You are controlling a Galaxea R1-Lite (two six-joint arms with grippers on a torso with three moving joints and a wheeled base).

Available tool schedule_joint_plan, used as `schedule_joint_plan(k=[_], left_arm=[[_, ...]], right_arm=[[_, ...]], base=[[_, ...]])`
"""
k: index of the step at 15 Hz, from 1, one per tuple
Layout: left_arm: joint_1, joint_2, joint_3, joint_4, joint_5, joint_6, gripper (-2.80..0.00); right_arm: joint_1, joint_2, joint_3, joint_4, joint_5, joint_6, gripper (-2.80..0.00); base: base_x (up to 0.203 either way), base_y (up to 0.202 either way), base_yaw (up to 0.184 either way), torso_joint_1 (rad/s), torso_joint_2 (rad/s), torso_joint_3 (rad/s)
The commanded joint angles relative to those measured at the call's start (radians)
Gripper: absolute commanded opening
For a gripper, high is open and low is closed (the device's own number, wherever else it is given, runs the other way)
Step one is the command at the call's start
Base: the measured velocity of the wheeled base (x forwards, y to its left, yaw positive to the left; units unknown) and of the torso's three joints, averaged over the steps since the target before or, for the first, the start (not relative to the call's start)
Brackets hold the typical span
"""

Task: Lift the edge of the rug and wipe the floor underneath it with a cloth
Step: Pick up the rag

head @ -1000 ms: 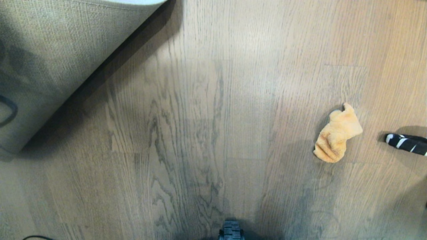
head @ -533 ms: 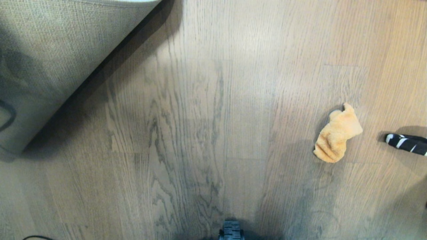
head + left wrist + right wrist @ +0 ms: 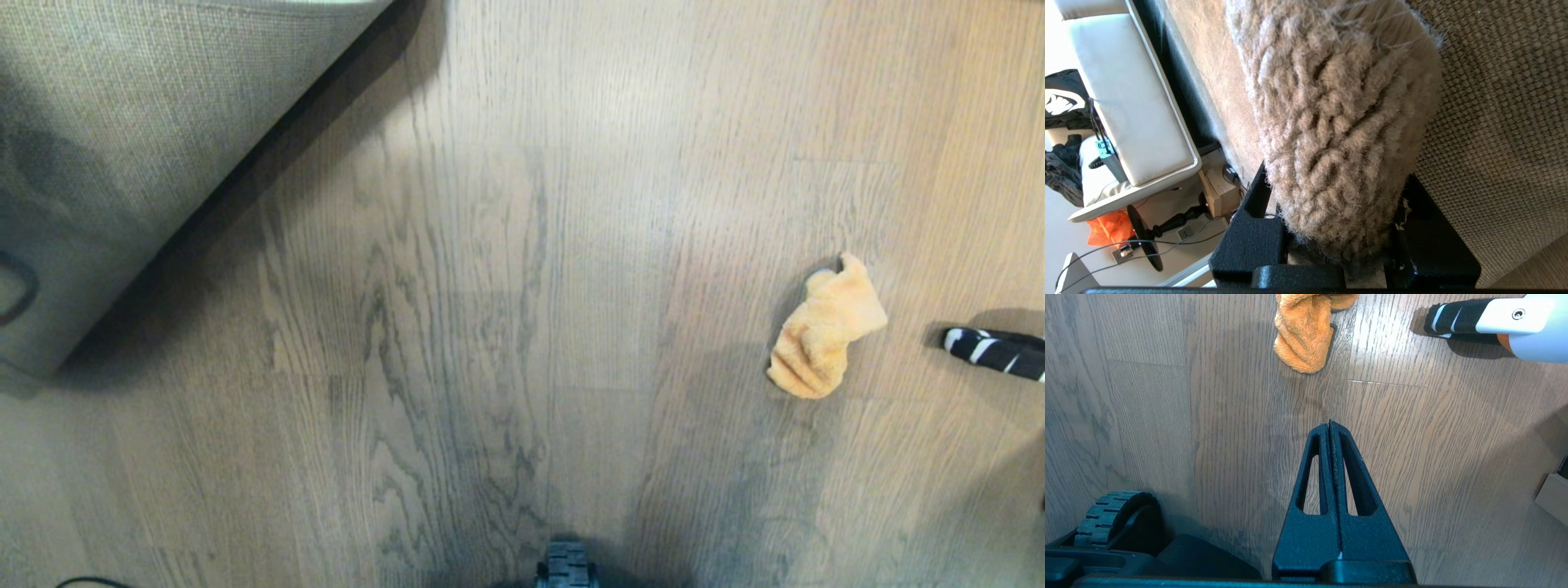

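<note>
1. Base wheel (image 3: 566, 568) at 6 o'clock in the head view, nearest the robot; bare wood-grain floor (image 3: 506, 327) ahead of it.
2. Right gripper (image 3: 1330, 426) parked low over the floor beside the wheel, fingers pressed together, holding nothing.
3. Orange cloth (image 3: 824, 335) crumpled on the floor at 3 o'clock, untouched, ahead of the right gripper and apart from it.
4. Black-and-white striped tip of a white tool (image 3: 992, 351) just past the cloth, toward the 3 o'clock edge.
5. Rug edge (image 3: 229, 180) raised at 10 o'clock, woven beige backing facing the camera, dark shadow on the floor below.
6. Left gripper (image 3: 1339, 241) clamped on the rug edge, pile bulging between its fingers; sofa cushion (image 3: 1131, 98) beyond.
7. Step: rug lift done and held; wiping not begun.
8. Next calls for the right gripper to spread its fingers, reach the cloth, pinch it, then carry it toward 10 o'clock under the lifted rug while the left keeps hold.
</note>
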Motion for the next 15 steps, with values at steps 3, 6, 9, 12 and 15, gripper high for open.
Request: schedule_joint_plan(k=[3,6,9,12,15], left_arm=[[0.0,0.004,0.003,-0.013,0.004,0.006,-2.8],[0.0,0.007,0.003,-0.016,0.004,0.004,-2.8],[0.0,0.014,0.003,-0.016,0.006,0.004,-2.8],[0.002,0.014,0.003,-0.019,0.014,0.003,-2.8],[0.001,0.021,0.003,-0.019,0.014,0.003,-2.8]], right_arm=[[0.0,0.0,0.0,0.0,0.001,0.0,-2.8],[0.0,0.0,0.0,-0.002,0.001,-0.004,-2.8],[0.0,0.0,0.0,0.005,0.006,-0.086,-2.8],[-0.001,0.003,0.0,0.038,0.016,-0.172,-2.8],[0.0,0.001,0.0,0.032,0.016,-0.191,-2.8]], base=[[0.0,0.0,0.0,0.0,0.0,0.0],[0.0,0.0,0.0,0.0,0.0,0.0],[0.0,0.0,0.0,0.0,0.0,0.0],[0.0,0.0,0.0,0.0,0.0,0.0],[0.0,0.0,0.0,0.0,0.0,0.0]])
